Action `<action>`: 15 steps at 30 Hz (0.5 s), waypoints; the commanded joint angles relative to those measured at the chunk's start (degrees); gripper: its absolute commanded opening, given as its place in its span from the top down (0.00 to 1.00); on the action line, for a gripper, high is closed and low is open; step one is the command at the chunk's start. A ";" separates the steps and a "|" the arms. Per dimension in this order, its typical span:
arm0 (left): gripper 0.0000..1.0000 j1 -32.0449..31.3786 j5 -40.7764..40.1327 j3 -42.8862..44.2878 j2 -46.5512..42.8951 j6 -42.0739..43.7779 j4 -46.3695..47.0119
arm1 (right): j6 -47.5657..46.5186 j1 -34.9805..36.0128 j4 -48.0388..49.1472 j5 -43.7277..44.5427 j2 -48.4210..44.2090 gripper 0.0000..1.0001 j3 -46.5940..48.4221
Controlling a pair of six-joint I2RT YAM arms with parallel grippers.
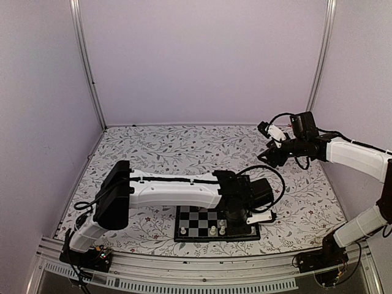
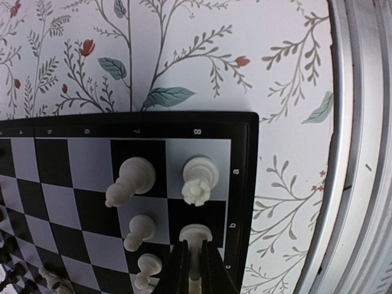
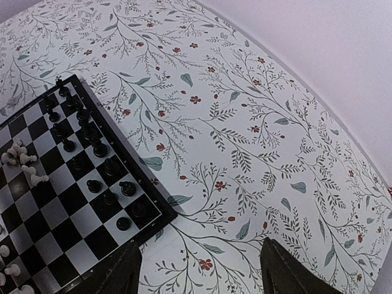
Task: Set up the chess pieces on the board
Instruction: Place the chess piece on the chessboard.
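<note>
The board (image 1: 195,221) lies near the front of the table, its corner in the left wrist view (image 2: 244,184). My left gripper (image 2: 195,246) is shut on a cream-white chess piece (image 2: 195,233) standing on an edge square. From above, the left gripper (image 1: 234,217) hangs over the board's right part. A white rook (image 2: 199,178) fills the corner square, and other white pieces (image 2: 130,180) stand beside it. Black pieces (image 3: 92,147) are lined up along the board's far edge (image 3: 150,195). My right gripper (image 3: 199,277) is open and empty over the tablecloth, raised at the back right (image 1: 267,130).
A floral tablecloth (image 1: 184,147) covers the table. A metal rail (image 2: 361,153) runs along the front edge close to the board. White walls enclose the back and sides. A few white pieces (image 3: 18,156) lie loose mid-board.
</note>
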 commanded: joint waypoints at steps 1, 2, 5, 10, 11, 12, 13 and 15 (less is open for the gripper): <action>1.00 -0.82 -0.18 1.61 1.59 0.62 -0.48 | -0.51 -0.39 0.21 -0.74 0.70 0.30 -0.33; 1.00 -0.86 -0.14 1.69 1.68 0.60 -0.50 | -0.46 -0.40 0.19 -0.77 0.70 0.30 -0.33; 1.00 -0.84 0.08 1.91 1.79 0.42 -0.36 | -0.53 -0.40 0.09 -0.91 0.73 0.30 -0.33; 1.00 -0.81 0.30 2.01 2.12 0.35 -0.04 | -0.62 -0.43 -0.07 -1.08 0.87 0.30 -0.24; 1.00 -0.81 0.30 2.04 2.21 0.31 -0.09 | -0.62 -0.39 -0.09 -1.12 0.87 0.30 -0.29; 0.99 -0.81 0.24 2.05 2.27 0.27 -0.05 | -0.62 -0.42 -0.09 -1.19 0.98 0.30 -0.25; 0.97 -0.81 0.22 2.03 2.31 0.27 -0.08 | -0.62 -0.39 -0.22 -1.23 0.97 0.30 -0.24; 0.94 -0.82 0.30 2.03 2.32 0.14 -0.07 | -0.70 -0.40 -0.19 -1.29 1.01 0.30 -0.24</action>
